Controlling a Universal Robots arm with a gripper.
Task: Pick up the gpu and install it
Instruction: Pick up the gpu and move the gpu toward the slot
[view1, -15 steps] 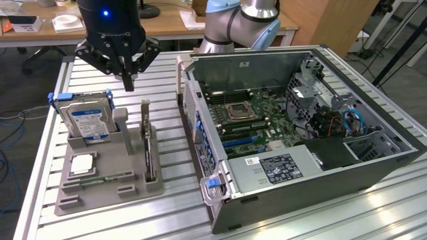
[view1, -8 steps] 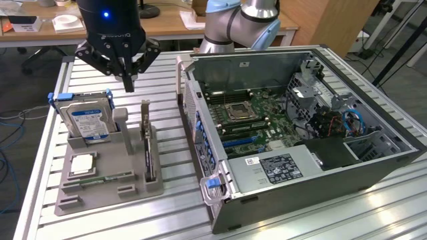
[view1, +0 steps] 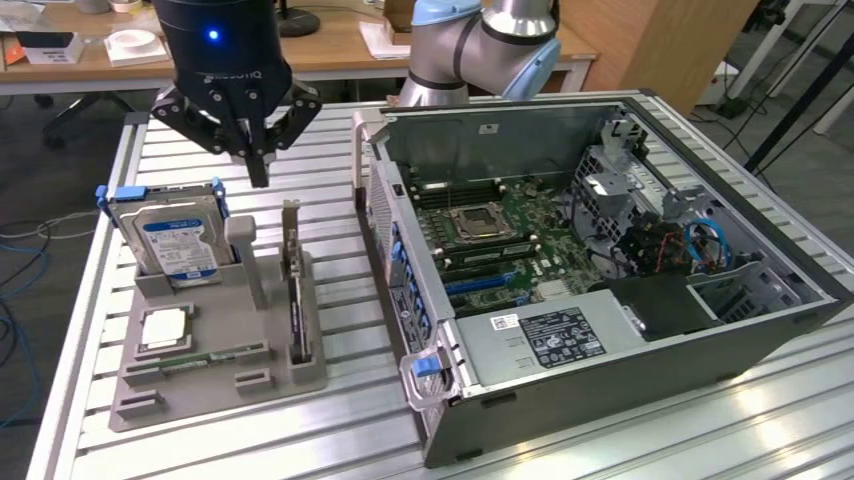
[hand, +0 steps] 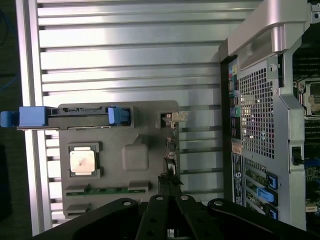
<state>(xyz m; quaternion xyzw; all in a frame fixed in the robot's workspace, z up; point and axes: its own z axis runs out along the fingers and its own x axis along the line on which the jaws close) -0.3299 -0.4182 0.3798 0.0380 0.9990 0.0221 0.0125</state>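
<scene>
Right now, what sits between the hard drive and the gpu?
An upright grey post of the parts holder stands between the hard drive and the gpu; the exterior view shows it.

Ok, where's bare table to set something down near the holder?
Bare table runs past the grey holder and computer case along the exterior view's bottom edge, plus a narrow strip between them. The holder is crowded: hard drive, CPU, RAM stick, upright gpu, shut gripper above.

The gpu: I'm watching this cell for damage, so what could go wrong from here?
1. The gripper, fingers shut, hangs over the gpu, which stands on edge in the grey holder; descending shut, it might strike the card's top edge.
2. The hard drive stands close beside; an off-line descent could clip it.
</scene>
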